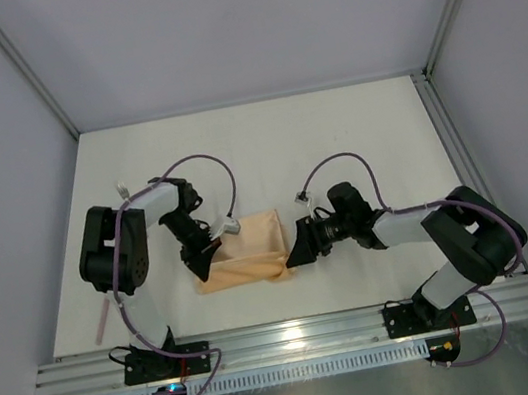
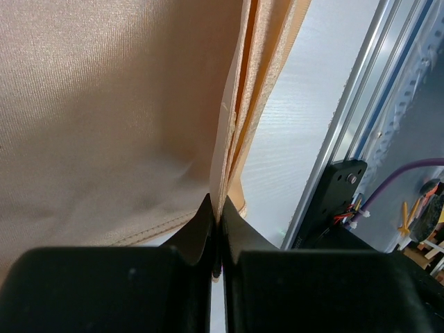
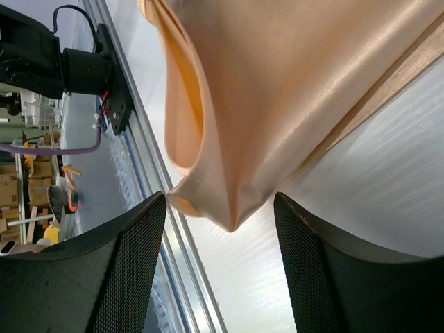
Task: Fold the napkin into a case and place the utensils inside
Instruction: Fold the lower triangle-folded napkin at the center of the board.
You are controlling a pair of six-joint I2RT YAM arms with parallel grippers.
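The peach-orange napkin [image 1: 244, 249] lies folded into a loose, wrinkled rectangle near the table's front edge, between both arms. My left gripper [image 1: 204, 259] is shut on the cloth's left edge; in the left wrist view its jaws pinch several layers of the napkin [image 2: 104, 104] at the left gripper [image 2: 220, 211]. My right gripper [image 1: 298, 245] stands open at the cloth's right end. In the right wrist view a bunched corner of the napkin [image 3: 277, 83] points down between the spread fingers [image 3: 135, 236] of the right gripper [image 3: 220, 202]. One pale pink utensil [image 1: 101, 321] lies far left.
An aluminium rail [image 1: 298, 339] runs along the table's near edge, just in front of the cloth. The white table [image 1: 266, 146] stretches behind the napkin, with grey walls on three sides. Purple cables loop over both arms.
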